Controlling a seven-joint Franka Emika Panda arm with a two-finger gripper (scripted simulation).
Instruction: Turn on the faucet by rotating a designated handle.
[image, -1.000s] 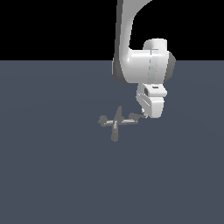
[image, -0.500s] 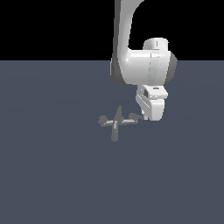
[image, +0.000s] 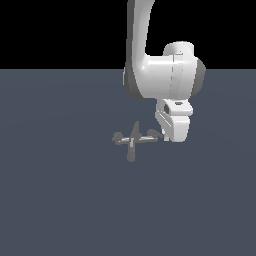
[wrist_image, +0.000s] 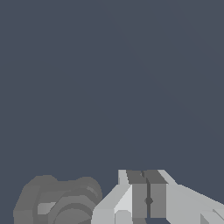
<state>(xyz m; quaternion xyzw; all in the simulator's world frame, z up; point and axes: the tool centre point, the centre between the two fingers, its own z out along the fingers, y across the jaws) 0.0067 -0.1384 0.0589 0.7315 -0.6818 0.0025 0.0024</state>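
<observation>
The faucet (image: 132, 140) is a tiny grey cross on the dark floor, with a pale crossbar, a pointed upright and a short spout toward the camera. Its handle (image: 154, 133), a small dark-grey lever, sits at the crossbar's end on the exterior view's right. My white gripper (image: 166, 136) hangs right beside that end, touching or almost touching the handle. In the wrist view the gripper (wrist_image: 148, 178) has its dark pads (wrist_image: 139, 194) pressed together with nothing between them. A rounded grey part of the faucet (wrist_image: 61, 201) shows beside the fingers.
The flat dark blue-grey floor (image: 60, 200) stretches all around the faucet. My white arm (image: 160, 80) rises above the gripper.
The gripper has sunk a little lower beside the faucet's right end. The faucet looks the same.
</observation>
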